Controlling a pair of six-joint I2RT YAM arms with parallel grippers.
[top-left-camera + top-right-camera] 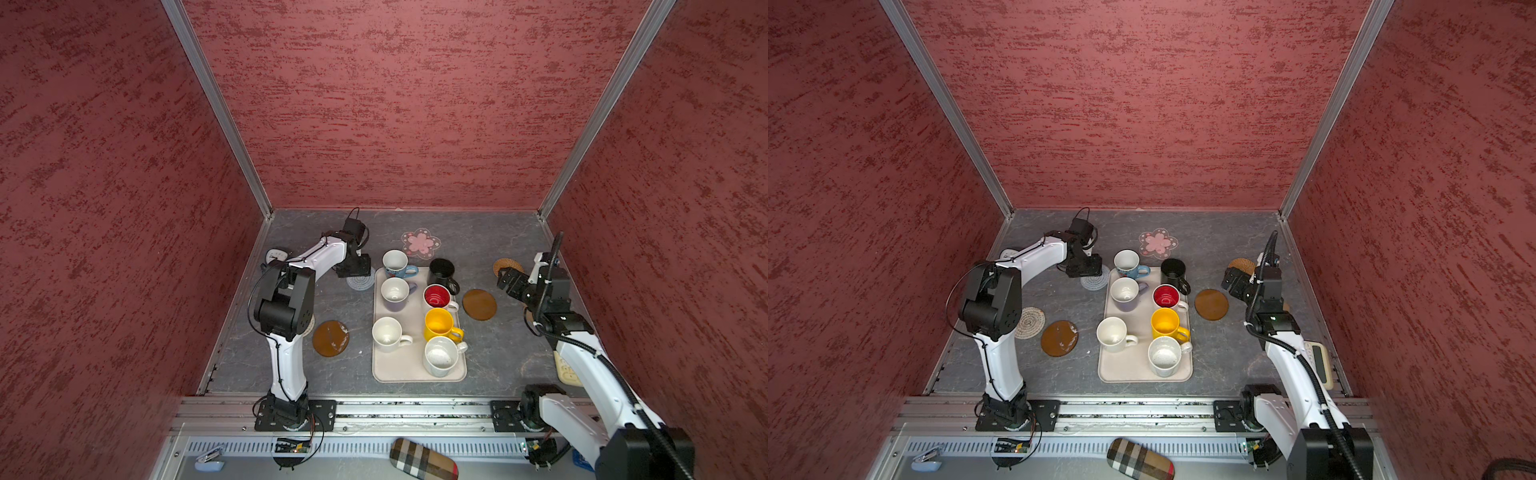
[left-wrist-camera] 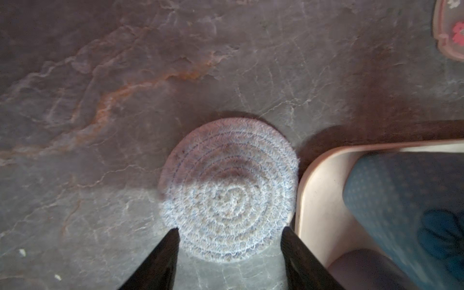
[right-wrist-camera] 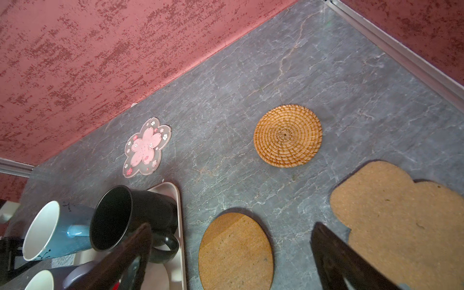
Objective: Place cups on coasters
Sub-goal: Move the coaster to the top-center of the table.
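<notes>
Seven cups stand on the beige tray [image 1: 415, 374]: blue-based white [image 1: 395, 264], black [image 1: 442, 272], lavender [image 1: 395, 293], red-lined [image 1: 437, 297], yellow [image 1: 439, 324] and two plain white [image 1: 387, 332] [image 1: 440, 356]. All coasters lie bare: pink flower [image 1: 420, 243], wicker [image 1: 508, 266], brown discs [image 1: 479, 304] [image 1: 331, 338], spiral discs [image 2: 228, 190] [image 1: 1030, 323], tan scalloped one [image 3: 401, 226]. My left gripper [image 2: 229, 229] hangs open, fingers straddling the spiral disc beside the tray's far left corner. My right gripper [image 3: 232, 226] is open above the right brown disc, holding nothing.
Red walls close in the slate table on three sides. A small white dial [image 1: 277, 254] sits at the far left wall, a beige device [image 1: 567, 370] under the right arm. A plaid case [image 1: 424, 459] and a stapler [image 1: 210, 459] lie in front of the rail.
</notes>
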